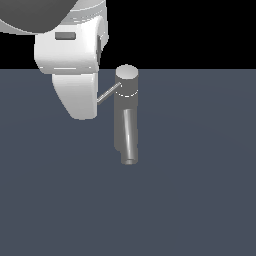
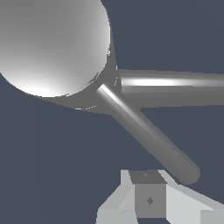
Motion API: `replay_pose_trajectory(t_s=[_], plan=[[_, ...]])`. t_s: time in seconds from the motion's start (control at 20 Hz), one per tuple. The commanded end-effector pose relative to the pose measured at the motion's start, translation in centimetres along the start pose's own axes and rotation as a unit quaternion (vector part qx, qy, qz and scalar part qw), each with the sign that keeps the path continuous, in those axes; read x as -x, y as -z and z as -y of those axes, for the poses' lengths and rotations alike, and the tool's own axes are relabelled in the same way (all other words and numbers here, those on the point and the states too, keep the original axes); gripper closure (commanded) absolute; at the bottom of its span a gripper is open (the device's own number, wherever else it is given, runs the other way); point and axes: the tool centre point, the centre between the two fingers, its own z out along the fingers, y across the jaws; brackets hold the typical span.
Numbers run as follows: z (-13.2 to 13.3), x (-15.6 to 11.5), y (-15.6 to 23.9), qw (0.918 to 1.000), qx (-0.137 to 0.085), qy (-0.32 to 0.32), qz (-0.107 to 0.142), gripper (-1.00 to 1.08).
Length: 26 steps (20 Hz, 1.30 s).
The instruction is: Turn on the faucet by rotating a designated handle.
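On the flat slate-blue table [image 1: 200, 200], a little to the exterior view's left of centre, stands the faucet [image 1: 126, 112]: a smooth grey metallic cylinder, upright, topped by a paler round cap [image 1: 127, 73] with a thin bright line around the cap's lower edge. A slanted tube spout [image 1: 130, 137] runs down the front of the body and ends in a round open mouth near the table. The handle [image 1: 107, 94], a thin straight metal rod much slimmer than the spout, juts from the cap toward the exterior view's left and slopes downward. No writing, brand or label can be read on any surface.

The white, glossy, rounded end effector [image 1: 80, 95] hangs just beside the faucet on the exterior view's left, and the handle's outer end meets or passes behind its lower shell; whether they touch cannot be told. A small grey rectangular inset [image 1: 65, 36] sits on its upper housing.

In the wrist view the cap [image 2: 52, 43] appears as a large matte disc with soft shading, the spout [image 2: 175, 87] as a thick shiny tube, and the handle [image 2: 148, 135] as a thinner rod with a rounded tip. That tip lies just beside a faceted white finger [image 2: 148, 199] with a dark grey square pad. Only this one finger shows clearly, so the width of the end effector's opening cannot be told.
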Motion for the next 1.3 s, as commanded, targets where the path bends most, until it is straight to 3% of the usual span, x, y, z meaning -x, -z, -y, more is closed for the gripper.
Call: replay_pose_trajectory(t_s=[0.0,1.25], plan=[[-0.5,-1.3,-0.1,0.9999,0.002,-0.011,-0.006,1.08],[-3.2,-3.4,-0.1,0.9999,0.004,-0.013,-0.008,1.08]])
